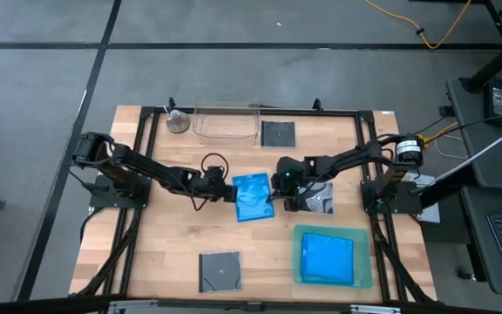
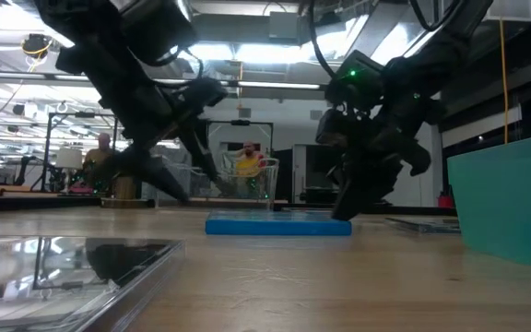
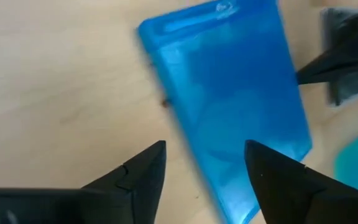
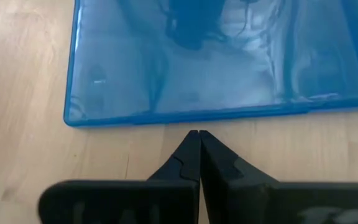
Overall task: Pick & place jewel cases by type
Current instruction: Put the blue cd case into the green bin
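A bright blue jewel case lies flat on the wood in the middle of the table. My left gripper is open at the case's left side, slanting down. One finger is over the case's edge and the other over bare wood. My right gripper is shut, its tips at the case's right long edge. A patterned case lies under the right arm. Dark square cases lie at the far side and the near side. My right gripper points its shut fingertips slanting down from the table's right at the blue case's long right edge. Whether the tips touch that edge I cannot tell. The case lies flat on the table.
A green translucent tray at the near right holds a blue case. A clear tub and a small round object stand at the far edge. A black frame borders the table.
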Robot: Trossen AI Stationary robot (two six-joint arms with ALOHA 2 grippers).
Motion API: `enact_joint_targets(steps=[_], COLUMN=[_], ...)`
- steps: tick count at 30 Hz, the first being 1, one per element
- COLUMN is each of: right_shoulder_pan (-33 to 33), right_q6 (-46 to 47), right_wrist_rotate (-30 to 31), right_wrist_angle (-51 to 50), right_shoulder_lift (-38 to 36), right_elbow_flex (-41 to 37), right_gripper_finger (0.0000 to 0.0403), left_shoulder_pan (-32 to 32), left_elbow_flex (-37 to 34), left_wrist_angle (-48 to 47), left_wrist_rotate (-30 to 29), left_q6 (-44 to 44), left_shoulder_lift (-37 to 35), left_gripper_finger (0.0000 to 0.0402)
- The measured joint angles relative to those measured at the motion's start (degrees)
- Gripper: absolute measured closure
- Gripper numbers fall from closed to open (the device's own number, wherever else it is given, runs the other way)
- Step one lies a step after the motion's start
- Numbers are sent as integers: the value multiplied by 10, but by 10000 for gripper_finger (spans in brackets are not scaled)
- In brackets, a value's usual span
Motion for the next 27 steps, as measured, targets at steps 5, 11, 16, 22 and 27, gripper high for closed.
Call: enact_joint_targets(steps=[5, 11, 16, 22, 27], right_shoulder_pan=[0, 0, 0, 0, 0], right_q6=[13, 15, 17, 17, 14], right_wrist_rotate=[-5, -8, -11, -11, -10], right_wrist_angle=[10, 23, 26, 24, 25], right_shoulder_lift=[14, 16, 16, 17, 17], right_elbow_flex=[1, 1, 1, 0, 0], right_gripper_finger=[399, 399, 399, 398, 398], left_shoulder_pan=[1, 3, 3, 3, 2], left_elbow_flex=[0, 1, 0, 0, 0], left_wrist_angle=[15, 73, 141, 145, 147], left_wrist_rotate=[11, 34, 41, 37, 21], left_q6=[-6, -14, -22, -30, -25], left_shoulder_lift=[25, 66, 101, 102, 95], left_gripper_finger=[177, 173, 173, 173, 176])
